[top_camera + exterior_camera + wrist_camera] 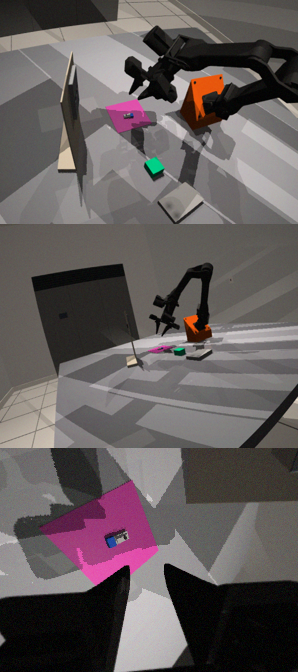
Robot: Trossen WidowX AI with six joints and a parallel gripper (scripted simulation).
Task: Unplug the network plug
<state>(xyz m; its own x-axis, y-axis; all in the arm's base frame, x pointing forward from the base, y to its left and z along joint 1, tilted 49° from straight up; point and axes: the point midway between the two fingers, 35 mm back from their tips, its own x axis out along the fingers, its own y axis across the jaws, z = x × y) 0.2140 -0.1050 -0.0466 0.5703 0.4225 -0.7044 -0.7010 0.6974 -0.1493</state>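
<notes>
The upright panel [69,106] stands at nine o'clock; the plug [128,116] lies inside the pink square [128,115] at centre. My pincer [138,92] hangs above at one o'clock, tips down, part-open, holding nothing. Risk: my arm sags and brushes the orange block [202,101] at three o'clock.

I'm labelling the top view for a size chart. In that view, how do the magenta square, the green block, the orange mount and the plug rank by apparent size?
1. Orange mount, partly hidden by the arm
2. Magenta square, close behind it
3. Green block
4. Plug, by far the smallest
</notes>
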